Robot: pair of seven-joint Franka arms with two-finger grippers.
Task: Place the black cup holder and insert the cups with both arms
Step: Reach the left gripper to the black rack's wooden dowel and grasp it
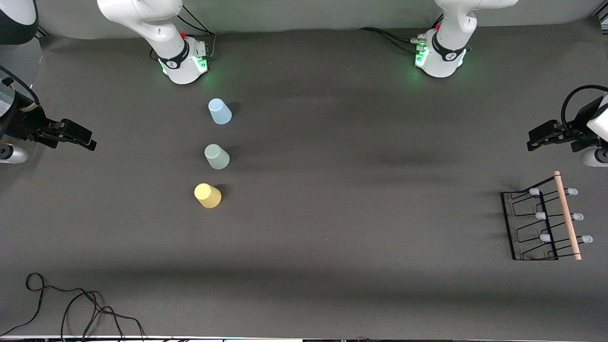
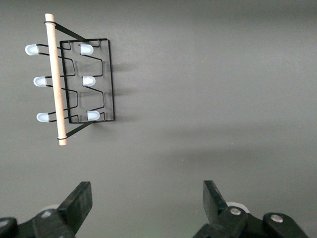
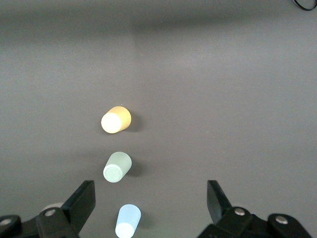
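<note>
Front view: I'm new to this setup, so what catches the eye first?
Three upside-down cups stand in a row toward the right arm's end: blue cup, green cup, yellow cup nearest the camera. The black cup holder sits toward the left arm's end.

Readable text: none on any surface.
Arm bases (image 1: 186, 61): a small emblem on the black band, too small to read.
Cups, rack: no labels or numbers.

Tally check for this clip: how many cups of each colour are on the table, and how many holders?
Light blue cup: 1
Pale green cup: 1
Yellow cup: 1
Black cup holder: 1
Total: 4
</note>
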